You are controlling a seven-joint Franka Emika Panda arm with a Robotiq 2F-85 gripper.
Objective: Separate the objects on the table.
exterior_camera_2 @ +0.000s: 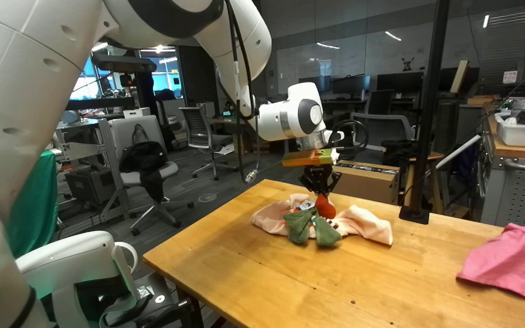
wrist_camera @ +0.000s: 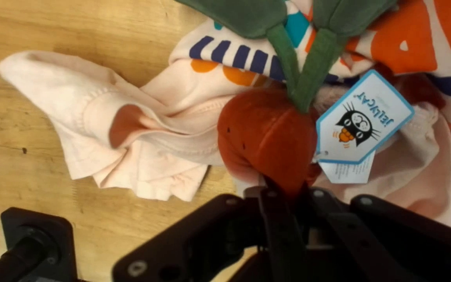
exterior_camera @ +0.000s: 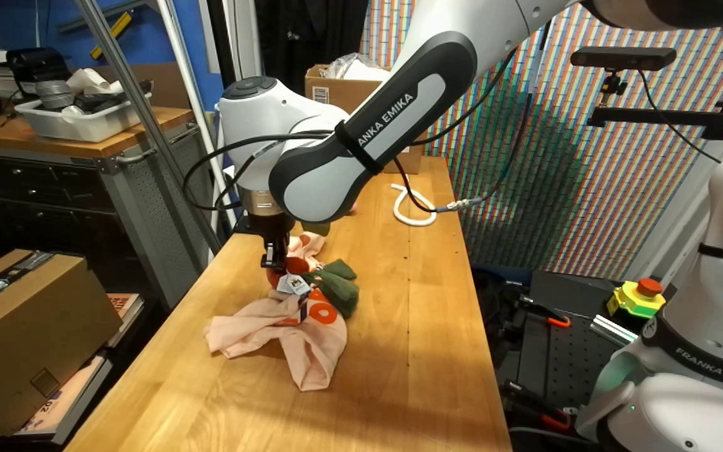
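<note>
A red plush toy (exterior_camera: 299, 266) with green leaves (exterior_camera: 336, 285) rests on a crumpled pale pink shirt (exterior_camera: 317, 351) with an orange, blue and green print. The toy (exterior_camera_2: 325, 207) and shirt (exterior_camera_2: 367, 223) show in both exterior views. My gripper (exterior_camera_2: 321, 193) points down over the toy. In the wrist view my gripper (wrist_camera: 288, 192) is closed on the near end of the red body (wrist_camera: 266, 133), pinching its fabric. A paper tag (wrist_camera: 366, 117) hangs beside it. The shirt (wrist_camera: 69, 98) spreads under and around the toy. A separate pink cloth (exterior_camera_2: 517, 264) lies along the table.
A black pole base (exterior_camera_2: 414, 214) stands at the table edge near the shirt and shows in the wrist view (wrist_camera: 37, 239). A white cord loop (exterior_camera: 415, 221) lies on the table in an exterior view. A cardboard box (exterior_camera: 336, 94) stands at the table's far end.
</note>
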